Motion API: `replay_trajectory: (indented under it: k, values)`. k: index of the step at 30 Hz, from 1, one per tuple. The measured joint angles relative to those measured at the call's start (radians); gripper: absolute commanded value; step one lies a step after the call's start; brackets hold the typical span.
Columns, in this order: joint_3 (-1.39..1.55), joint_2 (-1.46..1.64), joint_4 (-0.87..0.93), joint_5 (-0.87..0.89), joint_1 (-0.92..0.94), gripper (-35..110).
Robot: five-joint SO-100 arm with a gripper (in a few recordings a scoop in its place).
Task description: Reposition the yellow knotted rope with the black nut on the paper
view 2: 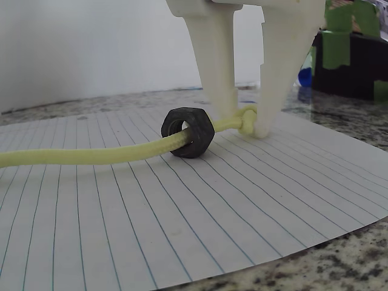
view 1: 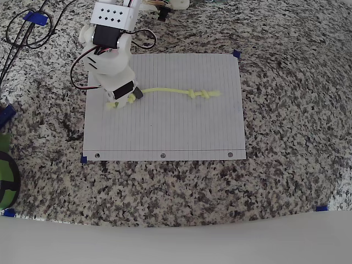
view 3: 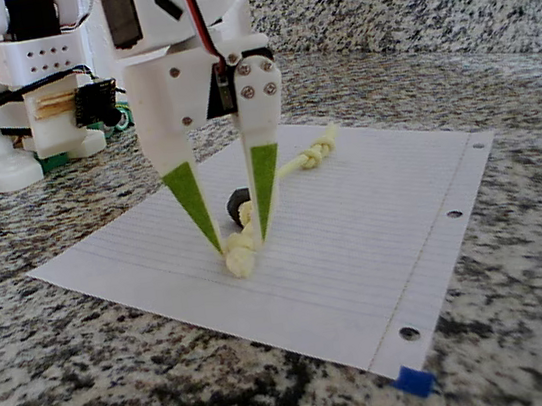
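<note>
The yellow knotted rope point(view 1: 170, 91) lies across the upper half of the paper point(view 1: 165, 132), running left to right in the overhead view, with a double knot near its right end. The black nut point(view 2: 188, 132) is threaded on the rope and stands on edge on the sheet, just beside the left-end knot. My gripper point(view 3: 241, 246) points straight down with its tips at the paper. Its two fingers press against both sides of that end knot point(view 2: 245, 118). In the fixed view the nut point(view 3: 238, 206) sits right behind the fingers and the rope point(view 3: 310, 160) trails away toward the far knot.
The sheet lies on a speckled granite counter point(view 1: 275, 165), with blue tape point(view 1: 236, 54) at two of its corners. Black cables point(view 1: 27, 27) loop at the overhead view's upper left. A green object point(view 1: 5, 176) sits at the left edge. A granite backsplash point(view 3: 424, 0) rises behind.
</note>
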Motion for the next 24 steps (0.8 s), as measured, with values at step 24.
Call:
replay_trajectory:
  k: [24]
  values:
    - [0.04, 0.554, 0.169, 0.107, 0.135, 0]
